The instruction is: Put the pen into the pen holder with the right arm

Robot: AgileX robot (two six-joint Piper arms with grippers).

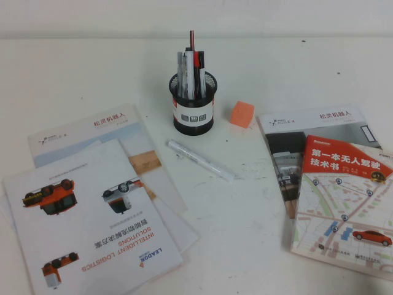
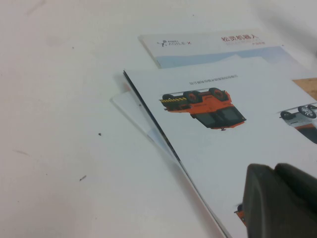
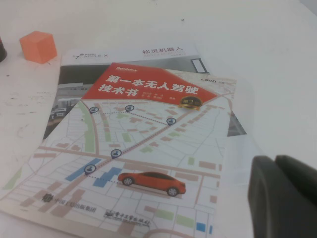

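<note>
Black wire-mesh pen holder (image 1: 193, 104); translucent plastic pen (image 1: 200, 160); glossy paper booklets (image 1: 92, 221).

Left brochure (image 1: 92, 227): "INTELLIGENT LOGISTICS SOLUTIONS", "LEADOR". Right book (image 1: 344, 203): "第一本无人驾驶技术书".

1. Pen (image 1: 200, 160): white, translucent, clear cap.
2. Pen holder (image 1: 194, 106): black wire mesh w/ white label band, dark marks, red edge.
3. Cube (image 1: 242, 114): orange.
4. Book (image 1: 344, 203) nr right edge: red banner, white lettering, pale street-map print, red car.
5. Brochure (image 1: 92, 221) nr left edge: white, orange vehicles.
6. Worktop (image 1: 245, 233): white.
7. Left claw (image 2: 280, 201), right claw (image 3: 283, 196): black.
</note>
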